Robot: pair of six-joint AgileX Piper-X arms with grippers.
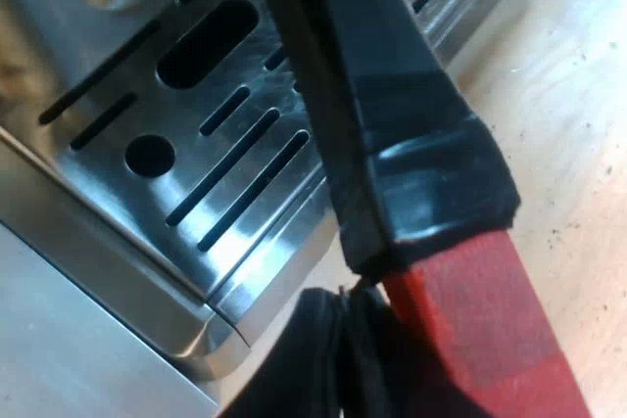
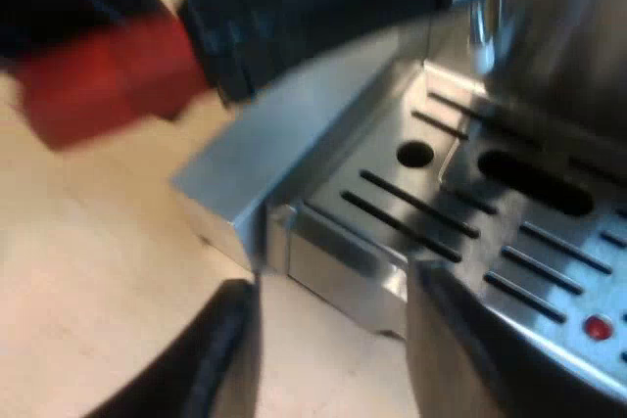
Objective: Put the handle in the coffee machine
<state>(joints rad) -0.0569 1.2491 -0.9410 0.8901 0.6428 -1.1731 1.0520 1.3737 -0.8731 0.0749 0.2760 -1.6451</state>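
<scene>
handle (image 2: 313,2) hangs over the drip tray (image 2: 411,212) at the machine (image 2: 558,46) front. right gripper (image 2: 338,340) jaws apart, empty; left gripper (image 1: 328,359) holds the handle. if it goes in tilted it could jam, not lock

Dark handle (image 1: 392,95), red at its end, slanting close across slotted steel tray (image 1: 108,183) at machine's (image 1: 59,349) base; one round hole, one long oval opening among slots; pale, lightly specked table (image 1: 568,66) alongside.
</scene>
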